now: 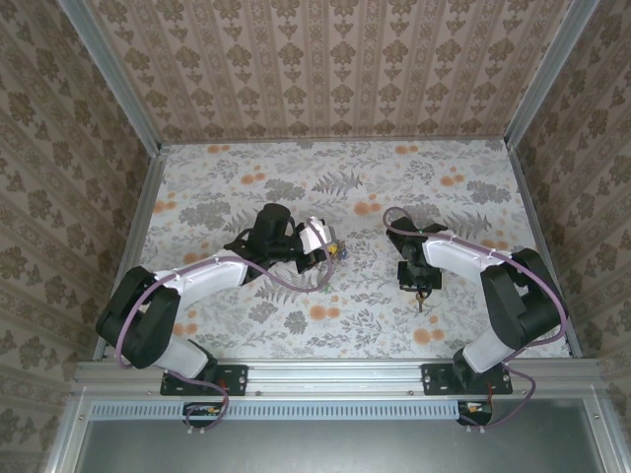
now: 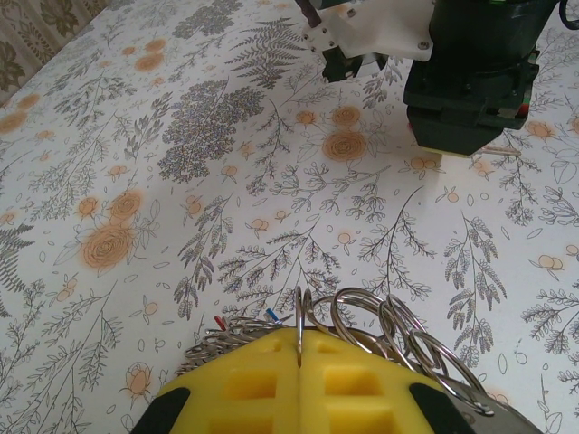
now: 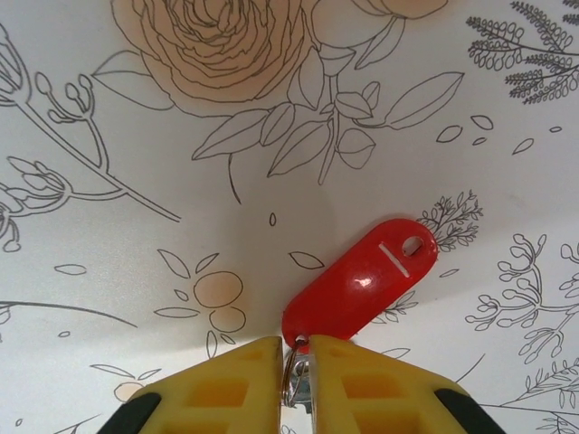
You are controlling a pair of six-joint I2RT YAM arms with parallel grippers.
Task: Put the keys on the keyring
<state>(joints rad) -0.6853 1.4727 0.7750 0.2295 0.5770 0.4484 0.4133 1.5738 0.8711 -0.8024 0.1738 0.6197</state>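
Observation:
My left gripper [image 2: 299, 333] is shut on one ring of the keyring [image 2: 398, 330], a chain of silvery rings fanning out to the right of the yellow fingertips. Tiny red [image 2: 220, 321] and blue [image 2: 271, 315] bits poke out of the metal links on the left. In the top view this gripper [image 1: 330, 251] hovers mid-table. My right gripper [image 3: 295, 342] is low over the table, its yellow fingers part open around the small split ring [image 3: 291, 375] of a key with a red plastic head [image 3: 362, 285]. The red head lies flat ahead of the fingertips. The key's metal part is hidden between the fingers.
The floral tablecloth [image 1: 355, 177] covers the table, with patterned walls on three sides. The right arm's wrist [image 2: 470, 72] stands to the right of the left gripper. The two grippers are about a hand's width apart in the top view.

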